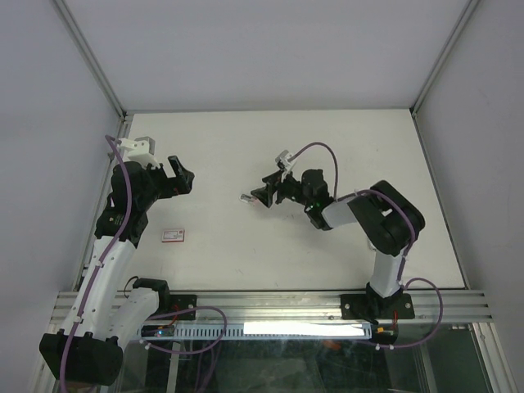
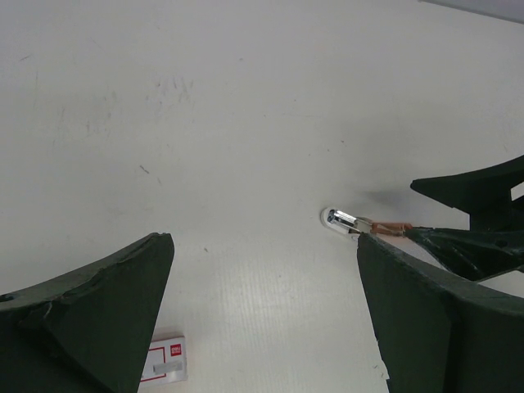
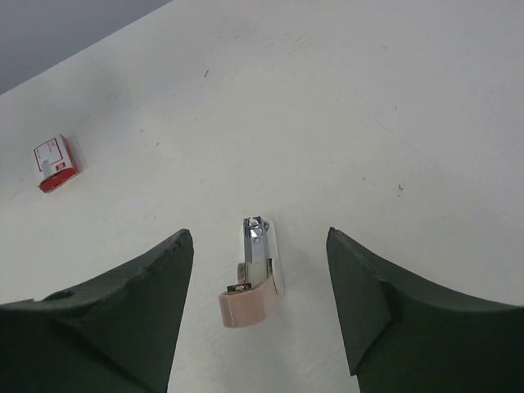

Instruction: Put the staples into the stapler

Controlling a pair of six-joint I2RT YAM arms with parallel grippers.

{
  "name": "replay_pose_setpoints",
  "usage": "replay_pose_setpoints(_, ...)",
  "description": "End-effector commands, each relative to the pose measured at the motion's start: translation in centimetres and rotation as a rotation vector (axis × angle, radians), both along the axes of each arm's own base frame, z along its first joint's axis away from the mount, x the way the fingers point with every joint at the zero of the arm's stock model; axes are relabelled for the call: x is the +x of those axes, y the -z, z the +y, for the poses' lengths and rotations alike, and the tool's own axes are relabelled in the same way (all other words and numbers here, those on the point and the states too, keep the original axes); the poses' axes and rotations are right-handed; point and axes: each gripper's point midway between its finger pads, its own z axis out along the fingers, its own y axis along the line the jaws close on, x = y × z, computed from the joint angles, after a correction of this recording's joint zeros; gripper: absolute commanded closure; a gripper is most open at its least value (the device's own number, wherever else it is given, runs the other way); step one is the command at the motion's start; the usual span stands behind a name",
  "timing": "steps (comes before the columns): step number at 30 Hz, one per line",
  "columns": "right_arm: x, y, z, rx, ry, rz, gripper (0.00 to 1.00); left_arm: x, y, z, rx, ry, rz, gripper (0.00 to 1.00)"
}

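Right gripper open, jaws spread, nothing held. It hangs low over the table with the stapler lying below and beyond its fingertips, no contact. The stapler lies flat and looks hinged open: pink top folded back at the end nearest the wrist, white base and shiny metal channel pointing away. Staples: no loose strip seen anywhere; whether any sit in the channel cannot be told, too small. Left gripper open wide, empty, well to the left of the stapler, aimed toward it. Red-and-white box flat on the table, well apart from the stapler, to its left and a bit nearer the robot.

Step in hand, as judged: getting the stapler steady, channel up, so a strip can go in. The stapler is tiny and light, so any grip should go across the long sides of the white base, centred, not on the pink flap, which would likely swing shut or tip it. The jaws should close slowly; a lopsided touch could spin it. One gripper should pin the base while the other brings the strip, level and lined up with the channel. The staples probably have to come out of the box first. Risk: the strip breaks if pinched hard.
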Motion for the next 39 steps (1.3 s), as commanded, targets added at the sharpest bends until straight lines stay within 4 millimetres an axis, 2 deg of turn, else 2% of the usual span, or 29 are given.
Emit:
replay_pose_setpoints(1,1.4,-6.4,-1.2,0.095,0.075,-0.023,0.3,0.6,-1.3,0.7,0.016,-0.025,-0.058,0.01)
replay_pose_setpoints(4,2.1,-7.7,-3.4,0.101,0.155,0.057,0.3,0.6,-1.0,0.7,0.014,-0.025,-0.05,0.01)
replay_pose_setpoints(9,2.5,-9.5,-9.0,0.076,0.269,0.094,0.3,0.7,-0.5,0.2,-0.001,-0.005,-0.033,0.01)
replay_pose_setpoints(13,2.4,-11.5,-15.7,0.114,0.412,0.033,0.3,1.0,-0.3,0.1,-0.017,-0.009,-0.019,0.01)
replay_pose_setpoints(17,2.2,-10.7,-23.1,0.099,0.599,0.065,0.3,1.2,-0.5,-0.1,-0.04,-0.013,-0.019,0.01)
replay_pose_setpoints(18,-0.8,-11.2,-20.5,0.292,0.463,0.327,0.16,1.2,-0.5,-0.1,-0.045,-0.012,-0.018,0.01)
replay_pose_setpoints(19,-1.5,-10.9,-20.9,0.287,0.482,0.368,0.1,1.2,-0.4,-0.2,-0.048,-0.009,-0.017,0.01)
replay_pose_setpoints(22,-2.9,-10.6,-23.8,0.193,0.64,0.369,0.06,1.0,-0.4,-0.6,-0.061,0.008,-0.013,0.01)
replay_pose_setpoints(26,-5.4,-11.0,-28.7,0.108,0.933,0.4,0.05,0.7,-0.5,-0.8,-0.077,0.015,-0.013,0.01)
replay_pose_setpoints(28,-6.8,-11.0,-30.5,0.076,1.044,0.437,0.06,0.6,-0.4,-0.7,-0.078,0.008,-0.003,0.01)
replay_pose_setpoints(29,-7.8,-10.3,-31.4,0.042,1.1,0.489,0.06,0.6,-0.3,-0.7,-0.079,0.005,0.005,0.01)
replay_pose_setpoints(31,-9.0,-9.8,-32.4,0.007,1.172,0.558,0.08,0.5,-0.2,-0.9,-0.086,0.011,0.013,0.01)
replay_pose_setpoints(39,-12.1,-5.7,-34.3,-0.115,1.315,0.821,0.11,-0.1,-0.4,-1.3,-0.097,0.039,0.003,0.01)
